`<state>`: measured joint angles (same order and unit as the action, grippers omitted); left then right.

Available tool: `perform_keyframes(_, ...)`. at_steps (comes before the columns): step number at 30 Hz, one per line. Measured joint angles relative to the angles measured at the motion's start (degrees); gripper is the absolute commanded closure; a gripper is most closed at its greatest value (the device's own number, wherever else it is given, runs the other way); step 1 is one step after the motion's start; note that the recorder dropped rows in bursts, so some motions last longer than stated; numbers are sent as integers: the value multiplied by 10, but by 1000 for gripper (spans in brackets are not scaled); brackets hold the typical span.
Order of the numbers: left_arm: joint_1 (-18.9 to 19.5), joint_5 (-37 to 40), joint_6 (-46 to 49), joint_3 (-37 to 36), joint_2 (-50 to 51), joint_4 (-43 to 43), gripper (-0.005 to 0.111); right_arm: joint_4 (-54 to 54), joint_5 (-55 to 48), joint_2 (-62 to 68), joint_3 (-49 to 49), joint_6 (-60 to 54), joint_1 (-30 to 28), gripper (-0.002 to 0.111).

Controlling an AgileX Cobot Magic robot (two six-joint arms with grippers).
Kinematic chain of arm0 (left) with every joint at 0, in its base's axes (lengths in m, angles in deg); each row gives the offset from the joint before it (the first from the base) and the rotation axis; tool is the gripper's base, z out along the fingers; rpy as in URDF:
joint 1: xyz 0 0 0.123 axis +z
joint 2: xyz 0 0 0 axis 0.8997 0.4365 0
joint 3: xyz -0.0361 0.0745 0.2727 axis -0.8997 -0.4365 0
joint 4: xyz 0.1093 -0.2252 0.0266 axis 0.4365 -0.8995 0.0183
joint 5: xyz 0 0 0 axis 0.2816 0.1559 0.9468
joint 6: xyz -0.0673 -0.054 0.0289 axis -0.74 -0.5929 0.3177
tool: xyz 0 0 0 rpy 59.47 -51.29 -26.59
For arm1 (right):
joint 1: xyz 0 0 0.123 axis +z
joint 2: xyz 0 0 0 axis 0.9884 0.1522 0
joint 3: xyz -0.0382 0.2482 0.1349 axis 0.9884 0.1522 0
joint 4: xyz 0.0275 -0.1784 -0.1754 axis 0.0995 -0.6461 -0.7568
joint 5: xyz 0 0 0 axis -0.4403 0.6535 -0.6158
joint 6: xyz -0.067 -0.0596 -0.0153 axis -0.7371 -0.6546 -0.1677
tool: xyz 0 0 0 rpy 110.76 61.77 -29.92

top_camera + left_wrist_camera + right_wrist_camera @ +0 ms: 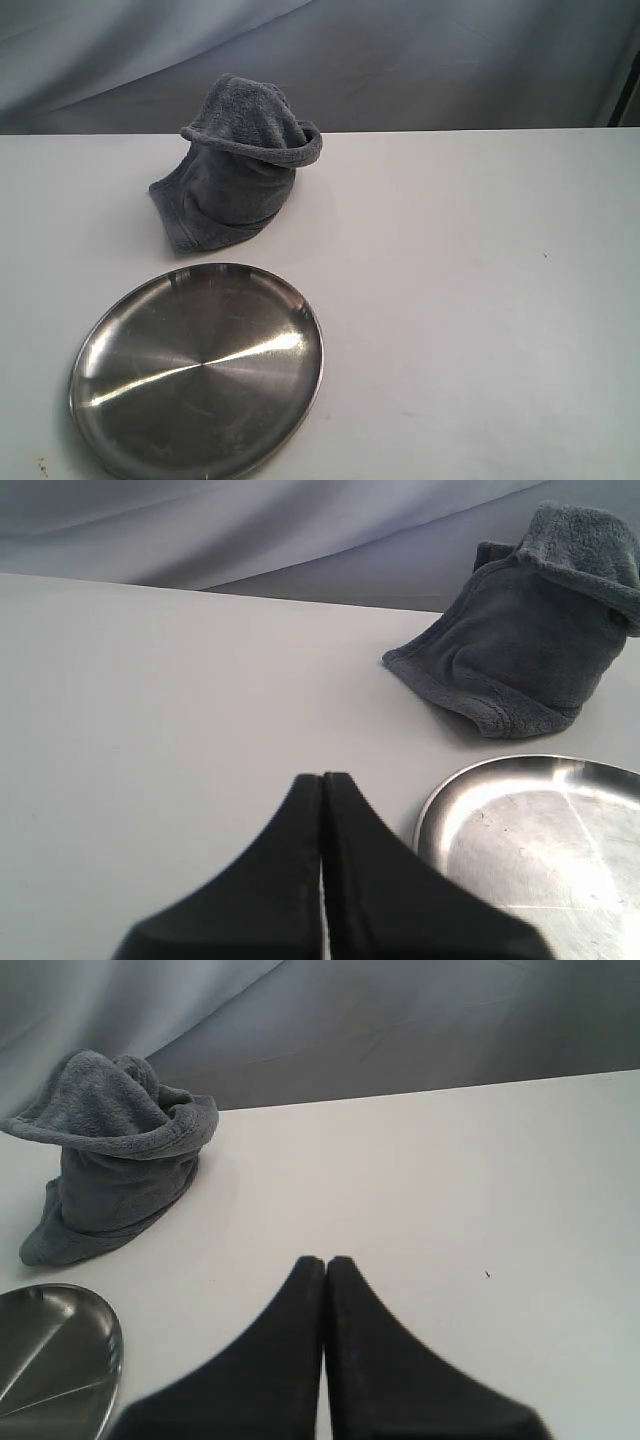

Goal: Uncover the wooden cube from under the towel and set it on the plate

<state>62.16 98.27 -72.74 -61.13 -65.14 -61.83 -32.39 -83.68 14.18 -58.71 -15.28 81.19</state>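
- Both claws are pressed together and hold nothing: the left claw and right claw each show two black fingers meeting along a thin seam above the table.
- We cannot see the cube. The towel stands as a tall draped mound, and we judge the cube sits beneath it, propping it up.
- The plate lies empty just in front of the towel, not touching it, which would keep the carry short.
- We judge the uncovering has not begun.
- The towel's hem flares out at its base on the left, and a rolled fold rims its top. Either looks like a fair place to pinch.
- The table's far edge runs close behind the towel, so we would pull it forward or sideways.
- Wide bare table lies to the right, with room to drop the towel.
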Motion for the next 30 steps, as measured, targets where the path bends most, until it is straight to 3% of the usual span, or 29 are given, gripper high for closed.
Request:
perform_keyframes(12, 0, 0, 0, 0, 0, 0, 107, 30, 0, 0, 0, -3, 0, 108)
perform_keyframes(17, 0, 0, 0, 0, 0, 0, 107, -11, 23, 0, 0, 12, 0, 108)
perform_keyframes(22, 0, 0, 0, 0, 0, 0, 107, -106, 56, 25, -11, 100, 5, 108)
perform_keyframes(25, 0, 0, 0, 0, 0, 0, 107, -187, 73, 70, -36, 161, 38, 108)
perform_keyframes(30, 0, 0, 0, 0, 0, 0, 107, -259, 124, 189, -95, 192, 143, 108)
